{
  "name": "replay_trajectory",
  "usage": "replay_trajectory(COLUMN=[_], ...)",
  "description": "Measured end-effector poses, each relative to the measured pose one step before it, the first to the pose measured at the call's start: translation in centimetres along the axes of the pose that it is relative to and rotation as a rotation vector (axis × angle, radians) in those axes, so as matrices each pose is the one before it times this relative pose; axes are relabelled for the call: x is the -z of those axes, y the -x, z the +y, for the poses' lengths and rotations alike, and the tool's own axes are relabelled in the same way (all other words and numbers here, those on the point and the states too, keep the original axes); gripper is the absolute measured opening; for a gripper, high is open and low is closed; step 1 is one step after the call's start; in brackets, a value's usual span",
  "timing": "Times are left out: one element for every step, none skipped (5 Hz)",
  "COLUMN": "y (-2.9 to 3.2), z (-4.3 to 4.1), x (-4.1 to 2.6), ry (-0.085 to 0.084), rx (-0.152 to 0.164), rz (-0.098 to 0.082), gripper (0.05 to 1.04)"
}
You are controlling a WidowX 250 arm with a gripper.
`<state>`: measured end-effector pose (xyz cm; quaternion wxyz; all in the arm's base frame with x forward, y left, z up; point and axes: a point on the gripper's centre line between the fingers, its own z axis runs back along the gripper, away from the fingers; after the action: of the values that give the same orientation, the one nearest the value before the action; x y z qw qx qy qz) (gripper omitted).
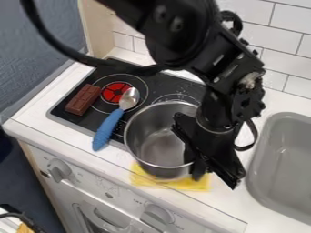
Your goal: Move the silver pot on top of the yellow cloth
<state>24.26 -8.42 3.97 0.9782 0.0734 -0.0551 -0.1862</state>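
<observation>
The fingers [192, 157] hung at the right-hand side of the silver pot [159, 170] in the camera view, low over the counter [276, 102]. Whether they had hold of its rim or stood loose beside it, I could not tell. The pot was upright and just beside them, its mouth open upward. Its base lay over the back part of the yellow cloth [142, 181], whose front strip showed below the fingers and the pot. Whether the base bore down on the cloth or hung slightly above it was not clear.

The stove [161, 88] lay behind and to the left of the fingers, and the pot's far side overlapped its front edge in the view. A spoon with a blue handle [108, 127] and a brown chocolate bar [82, 99] lay farther left, apart from the fingers; the grey sink [285, 164] was to their right.

The step in hand looked to be the placing, near the end of the task. The next move called for a check that the base was down and well over the cloth, with a small shift forward if needed, then a clean release and a straight lift, so as not to drag or tip the pot.
</observation>
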Motion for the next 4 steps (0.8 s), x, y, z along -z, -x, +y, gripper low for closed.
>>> replay_trajectory(y=[-0.347, -0.461, -0.22, -0.584], z=[0.299, -0.074, -0.094, -0.187], x=[0.053, 0.145, -0.139, -0.76], ry=[-0.0009, 0.002, 0.0045, 0.0196], rx=[-0.01, -0.0043, -0.024, -0.0234], rz=[-0.0057, -0.0075, -0.0053, -0.0034], gripper=[0.079, 0.11, 0.294, 0.578])
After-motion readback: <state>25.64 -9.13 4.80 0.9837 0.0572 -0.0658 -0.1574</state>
